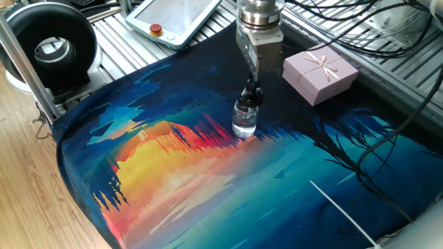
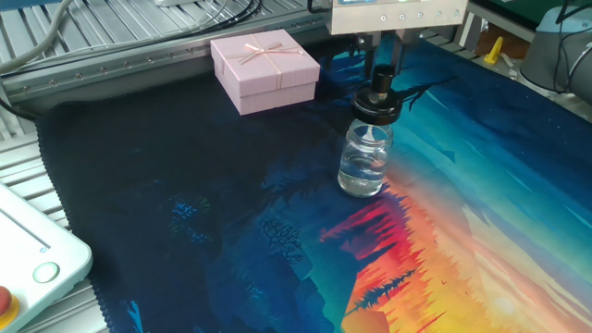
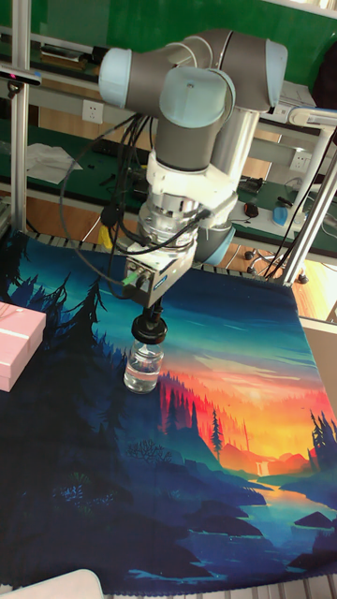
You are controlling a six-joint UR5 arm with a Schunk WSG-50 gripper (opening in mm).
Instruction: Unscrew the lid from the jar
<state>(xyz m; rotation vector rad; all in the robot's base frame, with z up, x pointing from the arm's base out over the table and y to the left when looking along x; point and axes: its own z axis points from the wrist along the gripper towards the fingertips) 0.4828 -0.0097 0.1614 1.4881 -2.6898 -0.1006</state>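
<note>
A small clear glass jar stands upright on the painted cloth. Its black lid is at the top of the jar's neck, a little off to one side. I cannot tell whether the lid still touches the glass. My gripper comes straight down from above and is shut on the lid's knob-like top.
A pink ribboned gift box sits close behind the jar. A white teach pendant lies off the cloth's edge, near a black round device. A thin white rod juts out above the cloth.
</note>
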